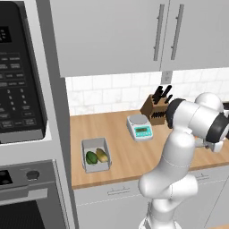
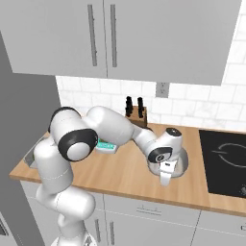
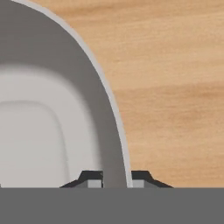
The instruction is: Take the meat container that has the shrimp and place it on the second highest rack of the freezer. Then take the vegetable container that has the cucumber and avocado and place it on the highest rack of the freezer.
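The pincer (image 3: 117,180) pinches the thin rounded wall of the shallow pale-grey meat container (image 3: 52,109), one fingertip inside, one outside, on the wooden worktop (image 3: 175,87). In the right base view the tray (image 2: 178,169) sits beneath the pincer.

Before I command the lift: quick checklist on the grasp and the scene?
1. The pincer straddles the rim of the meat container: ok.
2. Jaws closed against both sides of that rim: ok.
3. The shrimp is in the tray: cannot tell.
4. Tray sits flat on the counter: ok.
5. The vegetable container is well away from the lift path: ok.
6. The freezer door is open: cannot tell.
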Available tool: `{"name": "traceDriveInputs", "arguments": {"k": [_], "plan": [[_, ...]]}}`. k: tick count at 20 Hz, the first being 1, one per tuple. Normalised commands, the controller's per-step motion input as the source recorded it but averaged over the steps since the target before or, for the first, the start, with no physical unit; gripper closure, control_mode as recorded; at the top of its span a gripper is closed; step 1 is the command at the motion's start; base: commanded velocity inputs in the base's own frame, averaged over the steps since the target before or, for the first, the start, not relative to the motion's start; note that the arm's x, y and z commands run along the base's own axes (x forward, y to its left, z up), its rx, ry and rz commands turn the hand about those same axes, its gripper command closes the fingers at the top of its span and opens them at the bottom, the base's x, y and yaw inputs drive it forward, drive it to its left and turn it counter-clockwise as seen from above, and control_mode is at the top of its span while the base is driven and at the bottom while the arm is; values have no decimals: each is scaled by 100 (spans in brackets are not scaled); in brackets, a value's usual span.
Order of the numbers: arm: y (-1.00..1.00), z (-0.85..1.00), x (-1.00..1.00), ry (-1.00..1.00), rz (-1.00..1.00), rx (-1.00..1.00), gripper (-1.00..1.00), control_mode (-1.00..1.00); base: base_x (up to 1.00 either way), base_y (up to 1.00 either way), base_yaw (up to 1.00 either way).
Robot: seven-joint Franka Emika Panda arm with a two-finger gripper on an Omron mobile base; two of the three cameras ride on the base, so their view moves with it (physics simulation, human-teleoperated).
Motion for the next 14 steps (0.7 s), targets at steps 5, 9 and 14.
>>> {"name": "traceDriveInputs", "arguments": {"k": [5,9,14], "plan": [[0,0,0,0,0,0,100,-100,0,0,0],[16,52,-13,-6,0,0,100,-100,0,0,0],[51,93,-43,-2,0,-7,100,-100,0,0,0]]}}
